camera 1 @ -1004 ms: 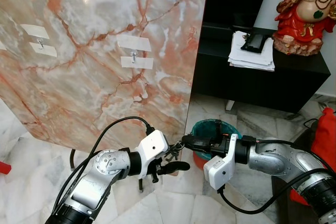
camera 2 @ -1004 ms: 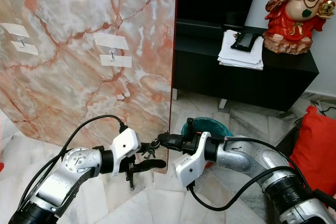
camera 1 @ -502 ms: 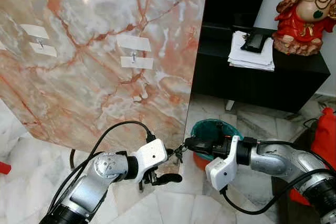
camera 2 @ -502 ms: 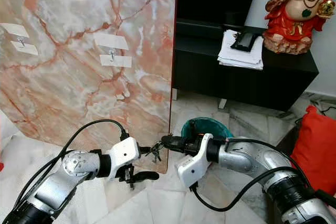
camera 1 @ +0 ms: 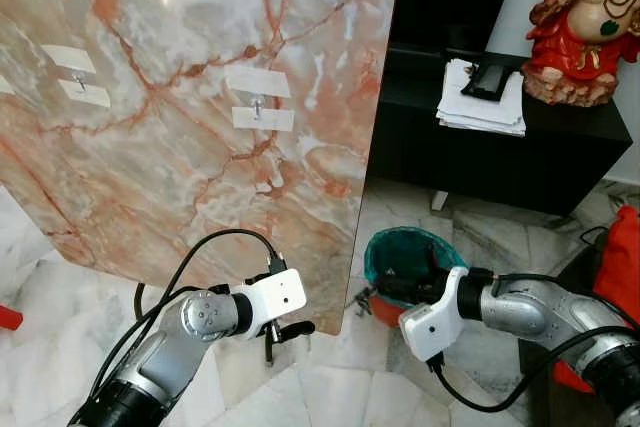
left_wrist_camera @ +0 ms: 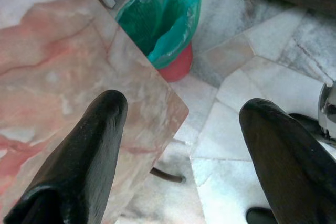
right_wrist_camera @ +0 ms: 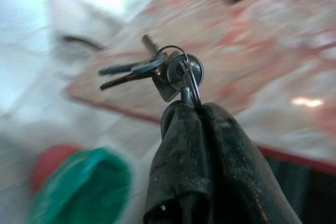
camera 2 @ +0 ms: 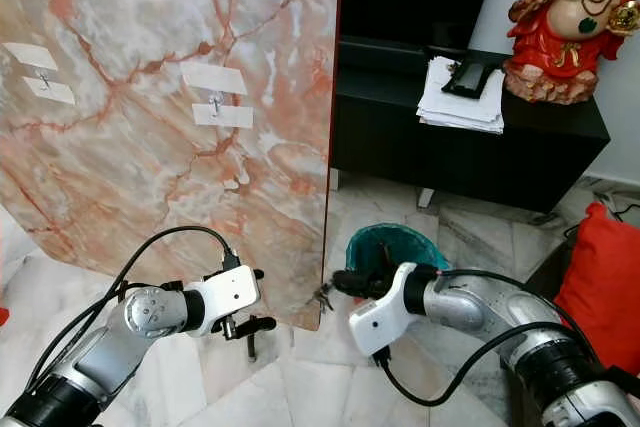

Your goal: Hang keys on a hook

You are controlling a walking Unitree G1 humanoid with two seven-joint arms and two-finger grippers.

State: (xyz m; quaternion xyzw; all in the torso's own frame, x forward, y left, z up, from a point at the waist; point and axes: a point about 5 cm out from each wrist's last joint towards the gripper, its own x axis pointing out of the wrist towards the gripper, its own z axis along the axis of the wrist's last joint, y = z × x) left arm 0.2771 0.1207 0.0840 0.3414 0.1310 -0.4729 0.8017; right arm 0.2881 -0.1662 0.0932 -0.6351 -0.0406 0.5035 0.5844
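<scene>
Here, a tall slab of pink-veined marble (camera 1: 200, 97) leans upright on a pale marble floor (camera 1: 330, 392). Two small metal hooks are taped to its face: one hook (camera 1: 257, 104) near the middle, another hook (camera 1: 78, 77) toward the robot's left.

Low in front of the slab, the right gripper (right_wrist_camera: 195, 109) has its jaws pressed fully together, pinching the ring of a bunch of keys (right_wrist_camera: 152, 69). The keys stick out beyond the fingertips, close to the slab's lower corner and well below both hooks. In the head views the keys (camera 2: 323, 296) show as a small dark cluster just beside that corner.

The left gripper (left_wrist_camera: 184, 140) hovers by the same lower corner with its jaws spread wide and nothing between them.

Just behind the right gripper stands a small red bin (camera 1: 385, 307) lined with a green plastic bag (camera 1: 400, 252); what lies inside it cannot be made out.

Further back, a low black cabinet (camera 1: 560, 157) carries a stack of white papers (camera 1: 480, 107) with a small dark object (camera 1: 490, 78) on top, and beside them a red and gold figurine (camera 1: 590, 22).
</scene>
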